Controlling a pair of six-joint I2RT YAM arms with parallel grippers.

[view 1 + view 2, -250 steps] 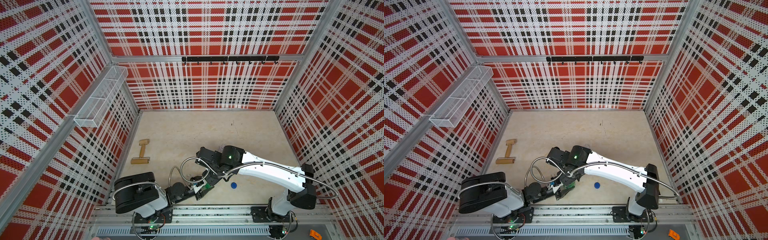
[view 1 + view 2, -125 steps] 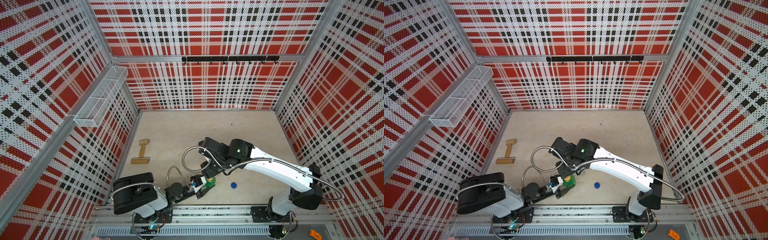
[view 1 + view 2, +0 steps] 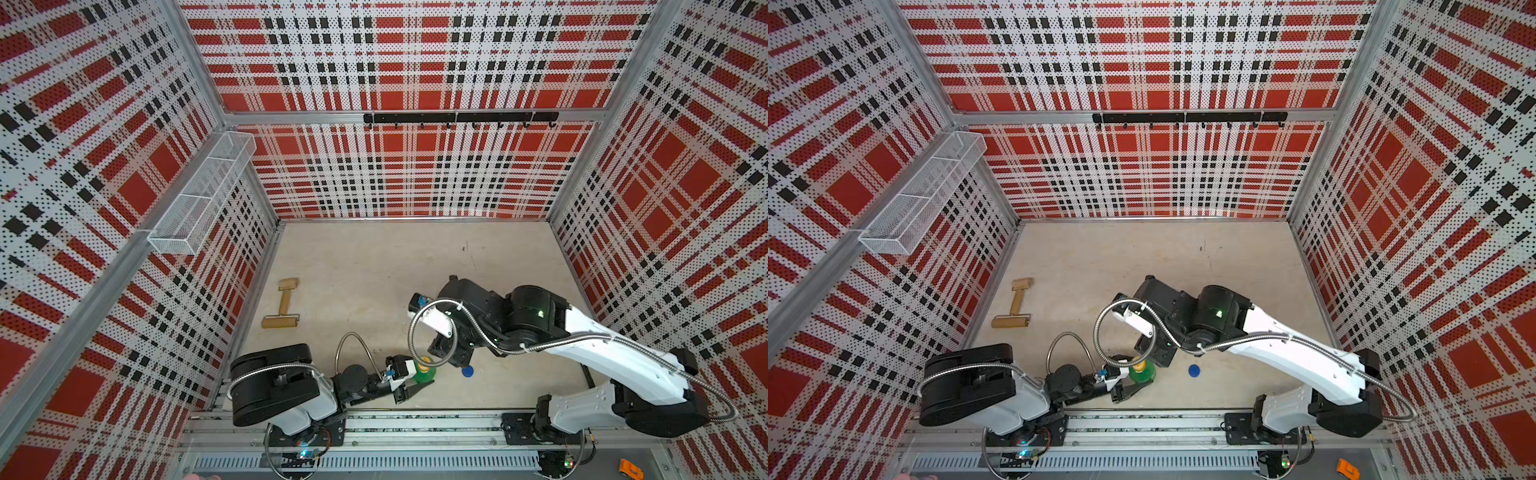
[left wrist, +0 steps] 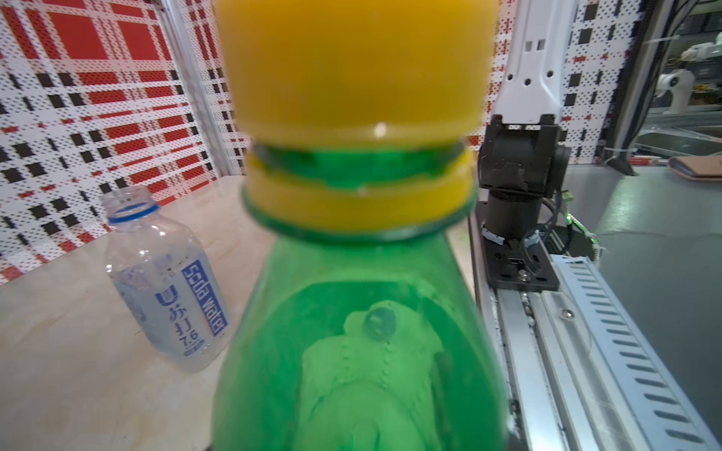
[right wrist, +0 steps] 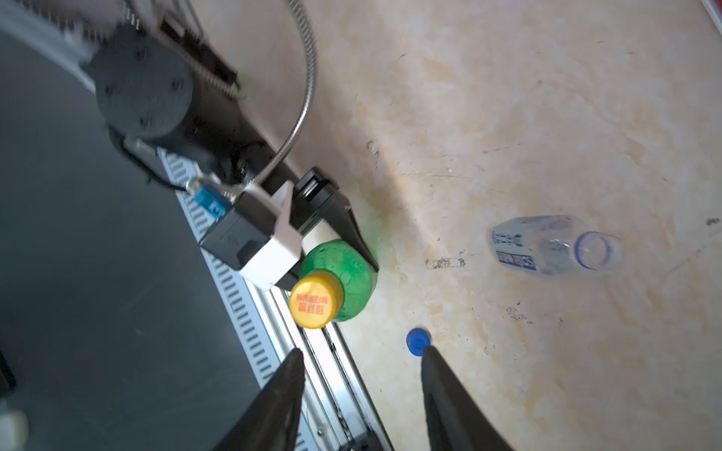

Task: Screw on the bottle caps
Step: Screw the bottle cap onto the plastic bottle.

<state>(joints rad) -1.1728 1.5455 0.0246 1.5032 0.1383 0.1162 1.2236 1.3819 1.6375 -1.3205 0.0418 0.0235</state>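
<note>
1. The left gripper is clamped on the translucent green bottle, which stands upright near the table's front edge. The right gripper hangs spread and empty above it.
2. A smooth yellow cap sits on the bottle's neck. The left wrist view shows green thread beneath it, so it is perhaps not fully seated.
3. The round blue cap lies flat nearby. The uncapped clear bottle shows only in the wrist views.

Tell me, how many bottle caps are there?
2. The yellow cap sits on the green bottle; the blue cap lies loose on the table nearby. Others could be hidden from view.
</note>
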